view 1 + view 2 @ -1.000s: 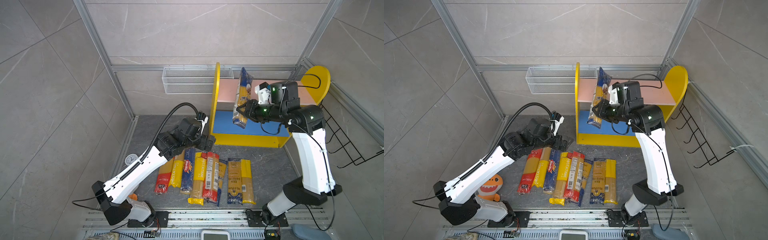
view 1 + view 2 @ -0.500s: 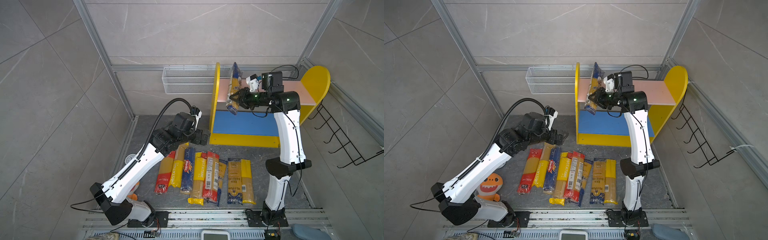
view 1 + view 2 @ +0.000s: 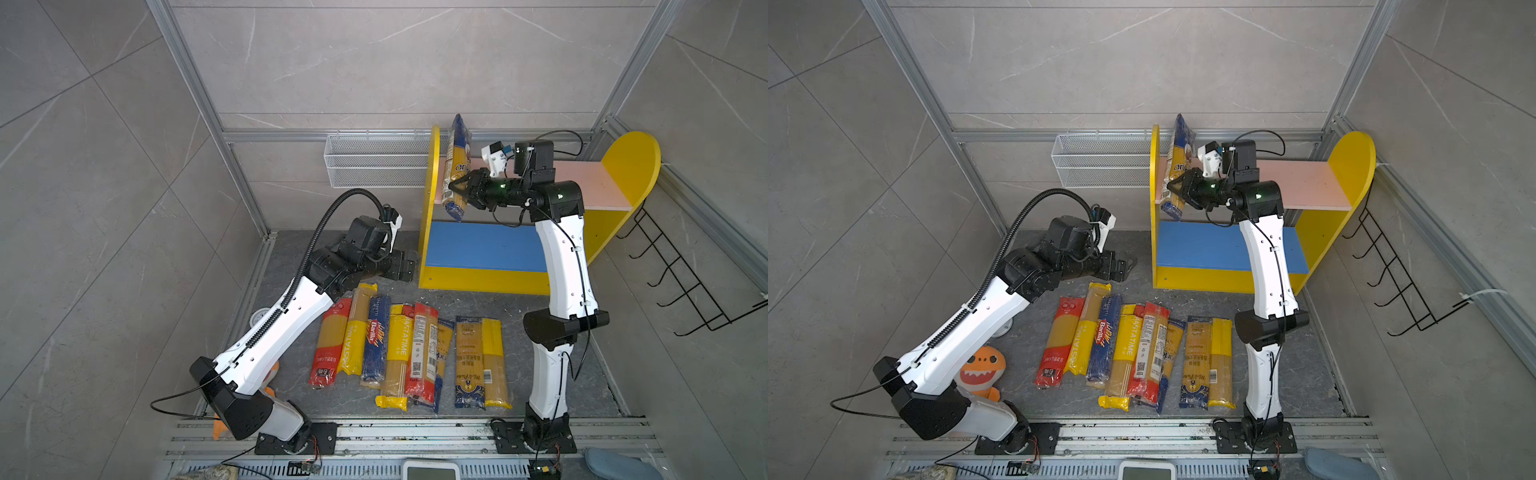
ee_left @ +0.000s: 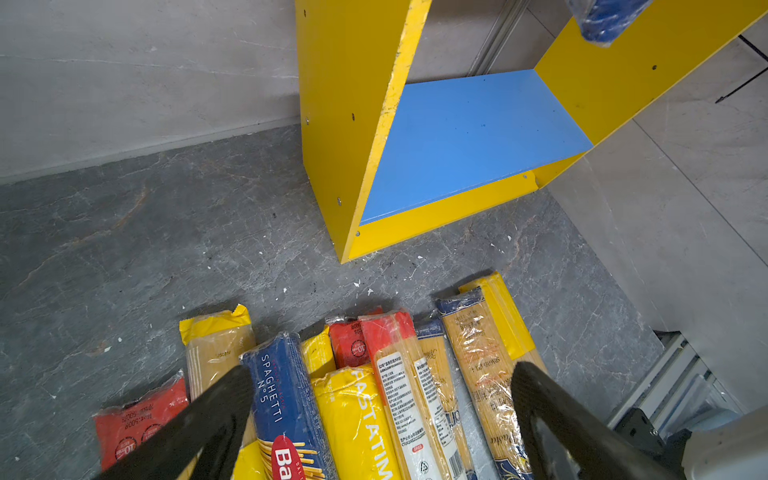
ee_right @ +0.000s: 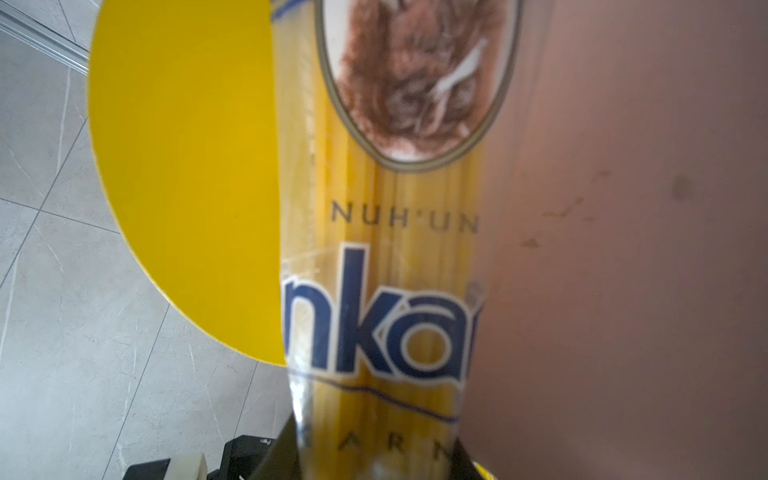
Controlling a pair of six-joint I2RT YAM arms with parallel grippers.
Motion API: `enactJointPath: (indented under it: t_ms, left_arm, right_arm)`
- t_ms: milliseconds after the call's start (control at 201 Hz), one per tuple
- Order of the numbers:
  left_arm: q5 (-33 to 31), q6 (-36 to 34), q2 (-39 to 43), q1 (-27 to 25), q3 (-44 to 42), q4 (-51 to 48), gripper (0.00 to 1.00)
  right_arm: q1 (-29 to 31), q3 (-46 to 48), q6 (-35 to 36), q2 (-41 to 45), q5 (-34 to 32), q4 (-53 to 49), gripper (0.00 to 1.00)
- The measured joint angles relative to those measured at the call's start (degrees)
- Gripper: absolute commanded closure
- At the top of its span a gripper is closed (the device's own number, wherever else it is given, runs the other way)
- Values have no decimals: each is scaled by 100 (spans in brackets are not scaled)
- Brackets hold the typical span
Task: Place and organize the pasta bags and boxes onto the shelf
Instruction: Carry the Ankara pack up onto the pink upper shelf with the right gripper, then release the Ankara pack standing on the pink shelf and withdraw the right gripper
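Your right pincer (image 3: 455, 193) is closed narrowly on the lower part of a spaghetti bag (image 3: 457, 166), holding it steeply tilted, almost on end, at the near-left end of the shelf (image 3: 428, 208). The bag is long and slim. It is glossy clear film over straight golden strands, with dark blue ends, big blue lettering and an oval brown picture that shows close up in the right wrist view (image 5: 382, 249). Its upper end rises above the rounded yellow side panel just beside it, and its lower end hangs below the front edge of the matte pink upper board (image 3: 598, 187). You cannot tell whether the bag touches that board. The smooth blue lower board (image 3: 486, 245) is bare. Your left pincer (image 3: 409, 266) stands wide with nothing between its black fingers (image 4: 208, 415). It hovers over the far ends of the row of packs (image 3: 399, 353), near the shelf's front corner. Those packs lie flat, side by side and partly overlapping, on the dark grey, stone-veined tabletop (image 3: 519, 307). They are crinkly film with yellow, red or dark blue ends, and a dark blue Barilla pack (image 3: 376, 336) lies among them.
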State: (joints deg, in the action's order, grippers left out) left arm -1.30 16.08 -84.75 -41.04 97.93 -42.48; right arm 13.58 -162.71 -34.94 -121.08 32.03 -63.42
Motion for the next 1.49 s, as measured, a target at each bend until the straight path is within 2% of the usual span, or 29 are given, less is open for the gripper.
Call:
enactJointPath:
  t_ms: [60,70,90,289,508,672,841,941,1105,1493]
  left_arm:
    - [22,0,-20,37,50,0,0]
    - [28,0,-22,44,61,0,0]
    - [37,0,-31,55,81,0,0]
    - [111,0,-166,140,256,0,0]
    - [192,-9,-214,256,280,-61,0]
    - [190,-46,-214,286,284,-107,0]
    - [186,-122,-210,284,278,-122,0]
    - [177,-133,-136,284,173,-109,0]
    - [160,-129,177,284,-240,-79,0]
    - [39,166,1045,284,-1499,20,0]
  right_arm:
    - [0,-7,-15,-17,-28,28,11]
    - [-2,-7,15,-24,-33,39,7]
    - [-4,-7,9,-35,-48,81,5]
    - [-85,-103,22,-50,-133,525,4]
    - [-201,-107,31,-50,-275,581,4]
    - [-243,-44,245,74,-610,313,3]
    - [-208,334,592,719,-1139,-225,1]
    - [-33,675,791,1281,-1558,-531,2]
    - [595,1521,1019,2236,-2194,-896,3]
    - [1694,4653,758,3554,-3062,-986,5]
